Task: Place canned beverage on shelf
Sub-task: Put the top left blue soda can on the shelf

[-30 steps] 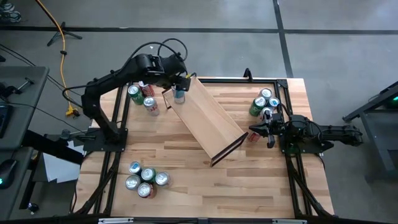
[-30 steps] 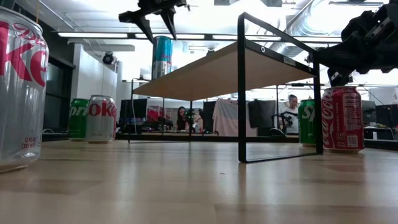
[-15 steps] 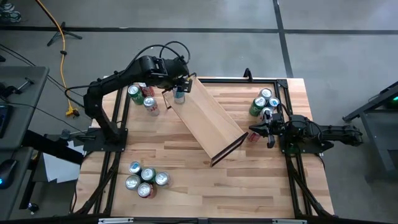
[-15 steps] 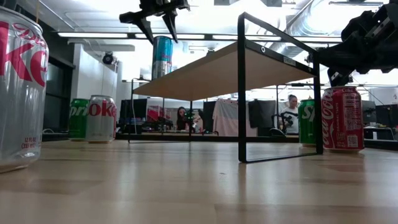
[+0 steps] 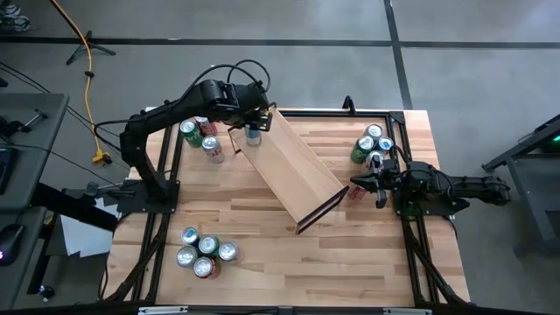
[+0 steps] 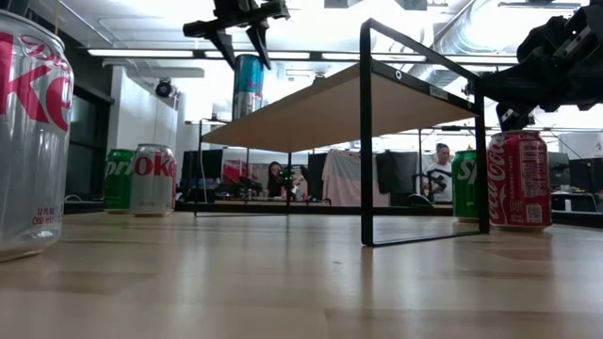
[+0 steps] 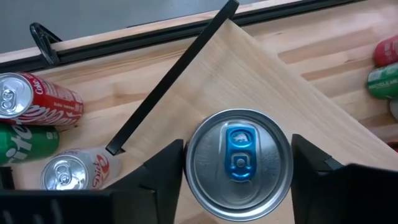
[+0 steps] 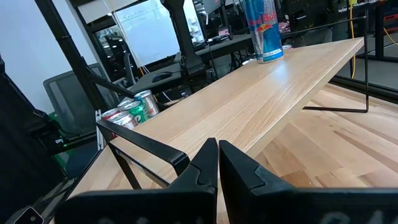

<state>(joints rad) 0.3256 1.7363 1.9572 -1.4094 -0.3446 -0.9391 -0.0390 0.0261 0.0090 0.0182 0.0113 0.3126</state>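
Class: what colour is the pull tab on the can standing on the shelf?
Blue, on the can's silver top; left wrist view.

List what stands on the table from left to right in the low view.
Large Coke can → green Sprite can → silver Coke can → shelf with the blue can → green can → red Coca-Cola can.

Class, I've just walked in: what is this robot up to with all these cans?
The robot is stocking a shelf with drink cans. A blue can stands upright on the far end of the shelf. The left gripper is at the can's top, fingers closing on either side of it. The right gripper waits, shut, by the shelf's other end. More cans stand in clusters on the table.
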